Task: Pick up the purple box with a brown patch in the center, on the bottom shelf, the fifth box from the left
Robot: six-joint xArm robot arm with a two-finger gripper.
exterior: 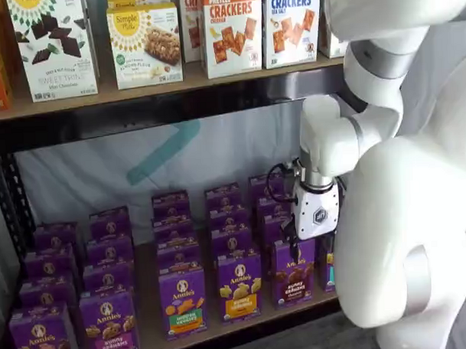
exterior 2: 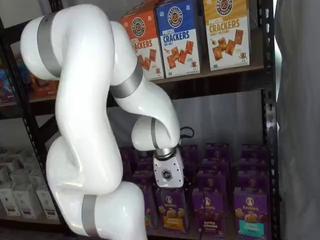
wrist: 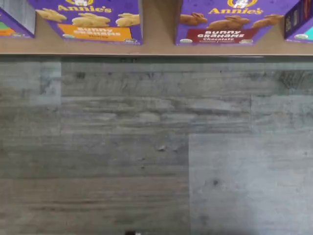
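The purple box [wrist: 230, 22] with dark brown bunny crackers stands at the front edge of the bottom shelf [wrist: 156, 48] in the wrist view. It also shows in both shelf views [exterior: 292, 273] [exterior 2: 207, 212]. The gripper's white body [exterior: 317, 214] hangs in front of the bottom shelf, just above and in front of this box, and shows in both shelf views [exterior 2: 168, 173]. Its black fingers do not show plainly, so I cannot tell whether they are open. Nothing is seen held.
A purple box with a yellow band [wrist: 93, 22] [exterior: 238, 285] stands left of the target, and one with a teal band [exterior 2: 248, 212] stands right of it. More purple boxes fill the rows behind. Cracker boxes [exterior: 232, 29] line the upper shelf. Grey plank floor [wrist: 146, 147] lies below.
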